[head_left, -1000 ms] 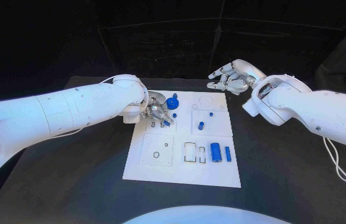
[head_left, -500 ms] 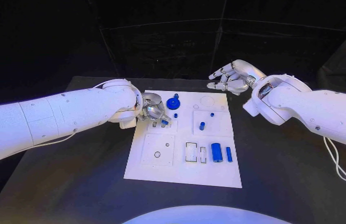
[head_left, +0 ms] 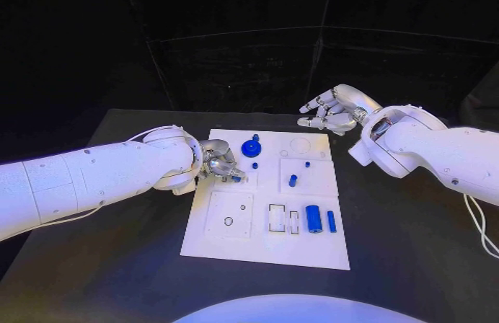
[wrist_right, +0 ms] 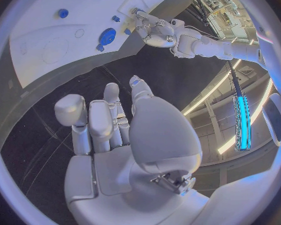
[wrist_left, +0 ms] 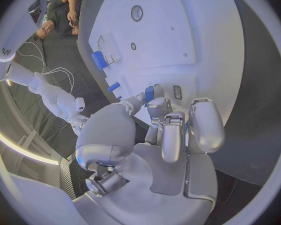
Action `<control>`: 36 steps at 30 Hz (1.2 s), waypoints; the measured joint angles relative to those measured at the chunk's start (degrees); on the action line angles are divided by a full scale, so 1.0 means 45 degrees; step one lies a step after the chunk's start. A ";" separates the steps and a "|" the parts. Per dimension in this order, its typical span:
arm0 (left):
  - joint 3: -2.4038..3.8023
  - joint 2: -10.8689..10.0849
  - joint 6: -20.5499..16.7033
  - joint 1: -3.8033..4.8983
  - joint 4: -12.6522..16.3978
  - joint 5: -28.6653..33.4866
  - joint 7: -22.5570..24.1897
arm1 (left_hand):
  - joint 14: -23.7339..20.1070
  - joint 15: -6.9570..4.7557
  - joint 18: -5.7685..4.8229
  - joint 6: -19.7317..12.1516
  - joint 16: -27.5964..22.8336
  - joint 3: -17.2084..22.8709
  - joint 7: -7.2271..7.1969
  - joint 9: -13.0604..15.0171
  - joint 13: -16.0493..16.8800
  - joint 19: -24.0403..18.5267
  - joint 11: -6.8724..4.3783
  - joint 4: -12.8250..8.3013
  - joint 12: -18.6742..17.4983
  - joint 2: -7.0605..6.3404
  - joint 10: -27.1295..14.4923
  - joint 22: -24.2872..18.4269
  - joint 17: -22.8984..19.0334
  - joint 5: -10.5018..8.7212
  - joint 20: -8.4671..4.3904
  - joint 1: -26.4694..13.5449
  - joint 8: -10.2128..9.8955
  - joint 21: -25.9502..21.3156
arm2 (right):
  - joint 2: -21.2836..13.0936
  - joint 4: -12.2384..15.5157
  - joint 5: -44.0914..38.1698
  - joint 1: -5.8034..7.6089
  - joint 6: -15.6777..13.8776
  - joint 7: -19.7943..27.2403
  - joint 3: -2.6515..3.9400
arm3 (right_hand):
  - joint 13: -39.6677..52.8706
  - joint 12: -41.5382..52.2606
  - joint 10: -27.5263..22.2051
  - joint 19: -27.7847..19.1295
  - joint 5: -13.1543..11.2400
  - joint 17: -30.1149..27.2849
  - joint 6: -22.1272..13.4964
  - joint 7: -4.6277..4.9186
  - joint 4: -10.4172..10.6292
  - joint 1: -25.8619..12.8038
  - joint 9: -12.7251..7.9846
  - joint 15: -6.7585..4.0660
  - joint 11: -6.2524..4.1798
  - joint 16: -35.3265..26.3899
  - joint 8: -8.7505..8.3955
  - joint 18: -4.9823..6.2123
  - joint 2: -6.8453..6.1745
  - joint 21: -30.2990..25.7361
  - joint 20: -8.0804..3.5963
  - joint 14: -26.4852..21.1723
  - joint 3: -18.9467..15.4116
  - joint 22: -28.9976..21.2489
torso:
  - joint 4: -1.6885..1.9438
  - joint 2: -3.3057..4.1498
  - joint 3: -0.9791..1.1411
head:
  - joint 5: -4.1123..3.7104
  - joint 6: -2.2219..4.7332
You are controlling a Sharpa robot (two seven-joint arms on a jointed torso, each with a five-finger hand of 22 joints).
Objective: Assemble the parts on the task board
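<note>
Lying on the board [head_left: 260, 247], nearest the robot, are a thick blue cylinder [head_left: 312, 218] and a thinner blue pin [head_left: 331, 221] side by side, well apart from both hands. Farther up, the left hand [head_left: 221, 161] bends over the board's left edge, fingers curled with a small blue part [wrist_left: 149, 93] at their tips, apparently pinched, near a blue disc [head_left: 251, 148]. Beyond the far right corner, the right hand [head_left: 331, 111] hovers, fingers loosely spread, holding nothing.
</note>
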 measured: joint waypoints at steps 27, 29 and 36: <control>0.0026 0.0207 0.0321 -0.0068 -0.0258 -0.0867 -0.0029 | 0.0000 0.0001 0.0000 -0.0040 0.0000 0.0037 -0.0031 0.0044 -0.0120 0.0001 0.0006 0.0030 -0.0003 0.0024 -0.0005 0.0022 0.0000 0.0067 0.0000 0.0025 -0.0010 -0.0001 | 0.0003 -0.0005 0.0000 -0.0001 0.0016 0.0007 0.0000 | 0.0002 0.0000 0.0000 -0.0048 0.0000 0.0001 0.0045 -0.0045 0.0008 -0.0001 0.0000 0.0000 0.0000 0.0000 0.0000 -0.0001 -0.0001 0.0000 -0.0048 0.0000 -0.0080 -0.0021 | -0.0007 0.0034 0.0000 | -0.0024 -0.0118; 0.0030 0.0246 0.0410 -0.0056 -0.0292 -0.0913 -0.0031 | 0.0000 0.0001 0.0001 -0.0041 0.0000 0.0037 -0.0030 0.0050 -0.0120 0.0000 0.0006 0.0029 -0.0003 0.0024 -0.0005 0.0021 0.0000 0.0066 0.0000 0.0025 -0.0008 -0.0001 | 0.0005 -0.0005 0.0000 -0.0001 0.0017 0.0007 0.0000 | 0.0002 0.0000 0.0000 -0.0048 0.0000 0.0001 0.0046 -0.0045 0.0009 -0.0001 0.0000 0.0000 0.0000 0.0000 0.0000 -0.0001 -0.0001 0.0000 -0.0048 0.0000 -0.0080 -0.0021 | -0.0007 0.0034 -0.0006 | -0.0026 -0.0131; 0.0050 0.0322 0.0624 -0.0035 -0.0383 -0.1020 -0.0033 | 0.0000 0.0001 0.0001 -0.0040 0.0000 0.0039 -0.0027 0.0042 -0.0142 0.0000 0.0007 0.0026 -0.0003 0.0024 -0.0007 0.0020 0.0000 0.0065 0.0000 0.0025 0.0000 -0.0001 | 0.0013 -0.0012 0.0000 -0.0001 0.0021 0.0007 0.0001 | -0.0020 0.0000 0.0000 -0.0048 0.0046 -0.0007 0.0046 -0.0045 0.0009 -0.0001 0.0000 0.0000 0.0000 -0.0063 0.0000 -0.0002 0.0000 0.0000 -0.0047 0.0000 -0.0079 -0.0058 | -0.0007 0.0034 -0.0012 | -0.0010 -0.0159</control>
